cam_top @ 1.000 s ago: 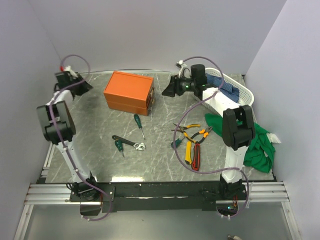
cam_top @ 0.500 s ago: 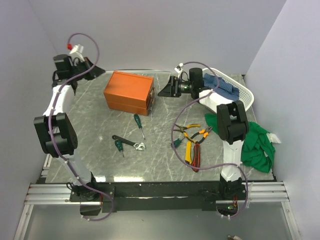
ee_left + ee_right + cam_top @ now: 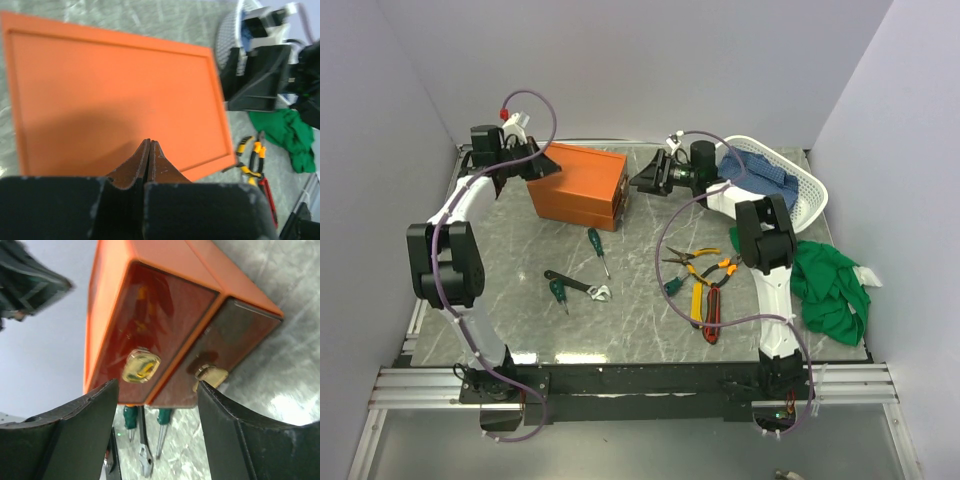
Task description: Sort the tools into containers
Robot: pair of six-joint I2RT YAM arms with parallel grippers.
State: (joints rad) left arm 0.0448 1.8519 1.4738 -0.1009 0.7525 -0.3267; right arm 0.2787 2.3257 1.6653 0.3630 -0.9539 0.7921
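Observation:
The orange box [image 3: 578,185], the container, stands at the back of the table; its lid [image 3: 115,95] fills the left wrist view. My left gripper [image 3: 542,165] hovers over the box's left top edge, its jaws pressed together and empty [image 3: 149,144]. My right gripper [image 3: 640,182] faces the box's right end, open; its fingers flank one of two brass knobs [image 3: 141,365] [image 3: 210,374] without touching it. On the table lie the tools: a green-handled screwdriver [image 3: 598,250], a black wrench [image 3: 582,287], a short green screwdriver [image 3: 559,293], pliers [image 3: 705,262] and utility knives [image 3: 705,305].
A white basket [image 3: 812,190] holding a blue cloth [image 3: 760,170] sits at the back right, behind the right arm. A green cloth [image 3: 825,285] lies at the right edge. Purple walls close in the back and both sides.
My left arm swung from the far left corner rightwards to the box, and its jaws closed. My right gripper moved left, closer to the box's end.

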